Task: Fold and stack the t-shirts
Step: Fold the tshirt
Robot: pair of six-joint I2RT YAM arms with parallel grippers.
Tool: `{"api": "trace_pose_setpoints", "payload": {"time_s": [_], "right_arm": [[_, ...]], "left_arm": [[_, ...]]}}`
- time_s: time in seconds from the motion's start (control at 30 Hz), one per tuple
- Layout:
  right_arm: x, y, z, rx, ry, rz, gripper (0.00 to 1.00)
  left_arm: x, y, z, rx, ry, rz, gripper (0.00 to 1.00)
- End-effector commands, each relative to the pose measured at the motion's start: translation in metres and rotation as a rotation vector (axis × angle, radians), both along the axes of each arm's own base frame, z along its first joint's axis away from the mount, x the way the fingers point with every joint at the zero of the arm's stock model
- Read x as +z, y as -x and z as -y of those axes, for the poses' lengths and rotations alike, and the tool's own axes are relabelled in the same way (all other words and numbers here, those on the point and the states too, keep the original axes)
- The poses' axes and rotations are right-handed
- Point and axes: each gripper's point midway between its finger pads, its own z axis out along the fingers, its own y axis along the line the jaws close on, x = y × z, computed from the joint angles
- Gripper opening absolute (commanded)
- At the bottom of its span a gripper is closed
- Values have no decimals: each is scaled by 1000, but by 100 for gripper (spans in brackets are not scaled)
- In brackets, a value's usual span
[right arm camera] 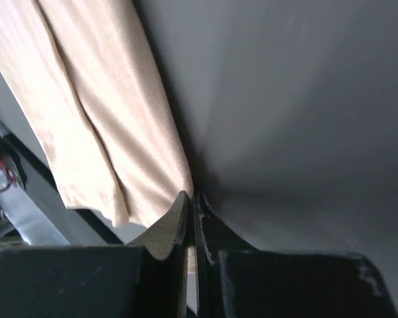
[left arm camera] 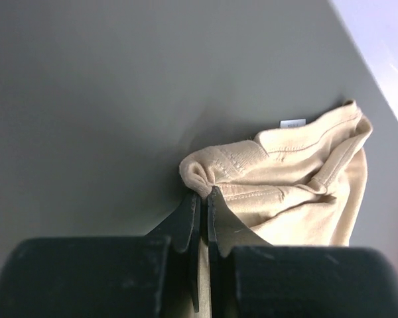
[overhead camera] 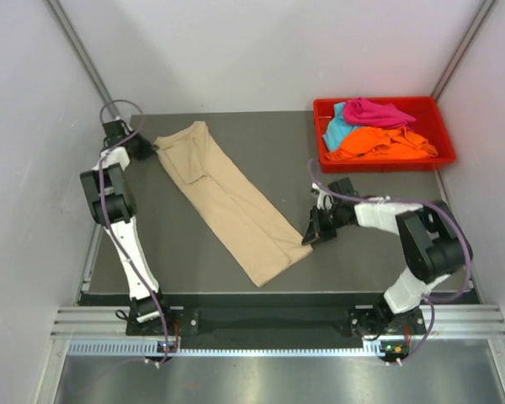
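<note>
Grey table (overhead camera: 362, 252) is carrying a beige shirt (overhead camera: 227, 202), lying diagonally as a long folded strip. At its far collar end the left gripper (overhead camera: 151, 150) is clamping cloth between closed fingers; the right gripper (overhead camera: 307, 238) is pinching the near hem corner likewise. Far right, a red tray (overhead camera: 379, 103) is holding the teal shirt (overhead camera: 337, 130), pink shirt (overhead camera: 379, 112) and orange shirt (overhead camera: 379, 145).

A robot test cell in a lab: plain white panels (overhead camera: 261, 50) wall in a bare grey worktop (overhead camera: 353, 261), and two cabled arms, left (overhead camera: 122, 219) and right (overhead camera: 417, 244), stand bolted to a slotted metal rail (overhead camera: 269, 324) at its near edge.
</note>
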Motion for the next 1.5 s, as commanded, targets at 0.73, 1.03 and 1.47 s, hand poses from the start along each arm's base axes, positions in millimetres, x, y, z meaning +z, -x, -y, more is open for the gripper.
{"api": "trace_pose_setpoints", "payload": {"time_s": [0.73, 1.03, 1.47], "right_arm": [[39, 108, -80, -4, -178, 47, 3], [41, 104, -87, -3, -180, 31, 0], [43, 99, -83, -9, -129, 34, 10]], "left_arm": [[9, -77, 239, -221, 0, 124, 0], [36, -104, 205, -191, 3, 209, 0], [68, -65, 201, -233, -60, 139, 81]]}}
